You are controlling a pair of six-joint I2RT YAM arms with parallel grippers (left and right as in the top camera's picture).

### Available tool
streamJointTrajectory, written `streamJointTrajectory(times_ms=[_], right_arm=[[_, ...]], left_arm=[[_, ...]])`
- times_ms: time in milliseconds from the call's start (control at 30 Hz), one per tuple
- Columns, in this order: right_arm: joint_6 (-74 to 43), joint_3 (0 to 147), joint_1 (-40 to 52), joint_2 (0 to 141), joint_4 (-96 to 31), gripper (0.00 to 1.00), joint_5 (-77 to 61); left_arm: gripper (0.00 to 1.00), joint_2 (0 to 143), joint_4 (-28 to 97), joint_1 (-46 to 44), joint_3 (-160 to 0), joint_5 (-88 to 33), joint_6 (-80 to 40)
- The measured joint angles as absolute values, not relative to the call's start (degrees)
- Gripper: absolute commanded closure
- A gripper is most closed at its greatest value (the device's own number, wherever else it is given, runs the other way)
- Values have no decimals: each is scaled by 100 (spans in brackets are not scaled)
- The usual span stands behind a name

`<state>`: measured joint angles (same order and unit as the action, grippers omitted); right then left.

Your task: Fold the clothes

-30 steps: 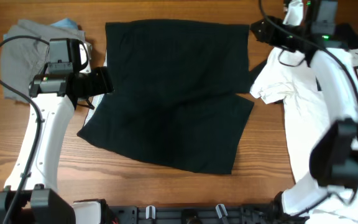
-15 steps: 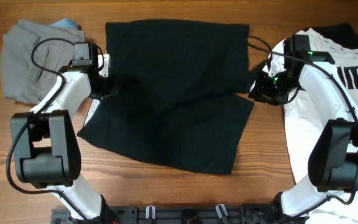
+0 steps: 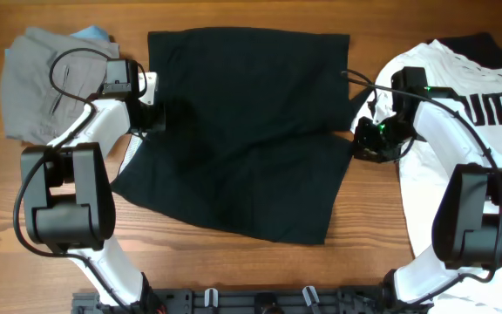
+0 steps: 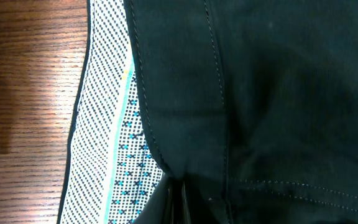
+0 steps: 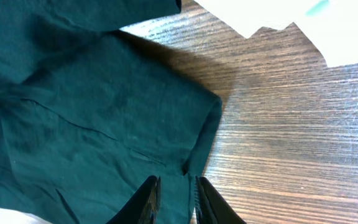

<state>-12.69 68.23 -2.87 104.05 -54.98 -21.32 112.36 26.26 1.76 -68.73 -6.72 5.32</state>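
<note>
The black shorts [image 3: 242, 131] lie spread flat in the middle of the table, the waistband to the left with its pale dotted inner side [image 4: 104, 124] turned out. My left gripper [image 3: 151, 118] sits at that left edge. In the left wrist view its fingers [image 4: 178, 202] are pressed together on a bunched fold of black fabric. My right gripper [image 3: 362, 139] is at the shorts' right edge, where the two legs meet. Its fingertips [image 5: 174, 199] stand close together with the black hem below them, above the wood.
Grey shorts [image 3: 37, 83] lie crumpled at the far left with a blue scrap [image 3: 94, 33] behind them. A white lettered T-shirt [image 3: 460, 174] covers the right side under my right arm, with a dark garment [image 3: 473, 44] behind it. Bare wood [image 3: 234, 262] runs along the front.
Both arms came in to the shorts' side edges. The left gripper closed on the fabric at the waistband, and the right closed only partway, above the right hem.
</note>
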Motion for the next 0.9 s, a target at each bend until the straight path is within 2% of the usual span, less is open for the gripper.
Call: streamJointTrajectory(times_ms=[200,267,300,367,433,600,700,867,900], right_arm=[[-1302,6711,-287,10405,-5439,76,-2130],[-1343,6615,-287,10405,-5384,65,-2130],[-1387,6508,-287,10405,-5297,65,-2126],[-1424,6281,-287,10405,-5113,74,-2099],[-1525,6106,-287,10405,-4950,79,-2010],[-1863,5747,-292,10385,-4517,83,-1645],[-1922,5590,-292,10313,-3677,85,-1796],[-1920,5419,-292,10278,-3221,96,-2038],[-1903,5404,-294,10278,-3208,96,-2060]], left_arm=[[96,11010,2742,176,-6873,-672,480],[96,10809,2718,176,-6873,-674,440],[96,10676,2639,174,-6873,-676,397],[96,10475,2539,165,-6888,-690,373],[96,10440,2539,158,-6908,-694,355],[96,10440,2541,161,-6906,-694,355],[96,10440,2539,167,-6906,-694,353],[96,10440,2545,178,-6906,-696,314],[96,10440,2543,178,-6906,-696,305]])
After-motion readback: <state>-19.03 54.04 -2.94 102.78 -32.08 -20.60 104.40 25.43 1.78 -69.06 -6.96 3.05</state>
